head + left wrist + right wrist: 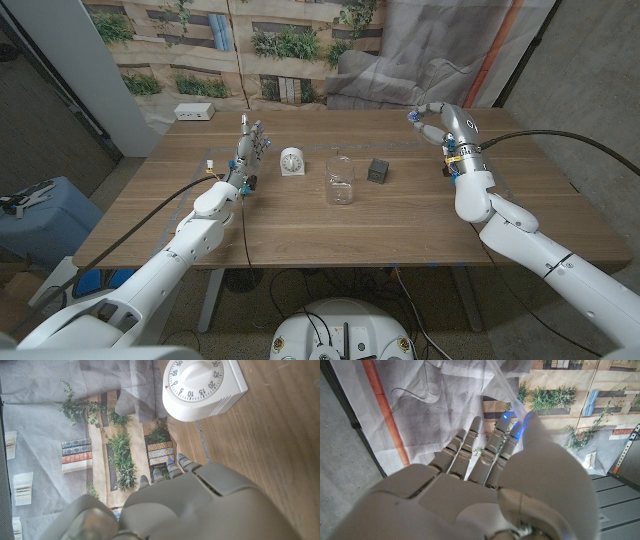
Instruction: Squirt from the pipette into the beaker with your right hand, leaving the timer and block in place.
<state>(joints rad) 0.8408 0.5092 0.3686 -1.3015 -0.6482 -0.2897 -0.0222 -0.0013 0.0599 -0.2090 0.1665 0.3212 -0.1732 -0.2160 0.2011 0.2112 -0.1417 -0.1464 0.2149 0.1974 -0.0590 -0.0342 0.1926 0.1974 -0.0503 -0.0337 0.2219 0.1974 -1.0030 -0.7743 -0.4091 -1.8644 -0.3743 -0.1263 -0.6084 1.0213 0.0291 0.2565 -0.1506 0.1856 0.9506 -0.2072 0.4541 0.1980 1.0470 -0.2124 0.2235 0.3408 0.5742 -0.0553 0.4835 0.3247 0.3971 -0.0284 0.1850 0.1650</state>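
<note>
— Head view first: where do the task's things stand?

— Clear beaker [340,180] at the desk's [400,225] middle, white timer [292,160] just to its left, dark block [378,170] just to its right.

— And the right hand [437,125]?

— Raised over the desk's far right. In the right wrist view a thin clear pipette [506,385] runs up from its fingertips [504,422]; it looks pinched there, though the grip itself is hidden.

— Left hand [249,150]?

— Upright left of the timer, fingers apart, holding nothing.
</note>
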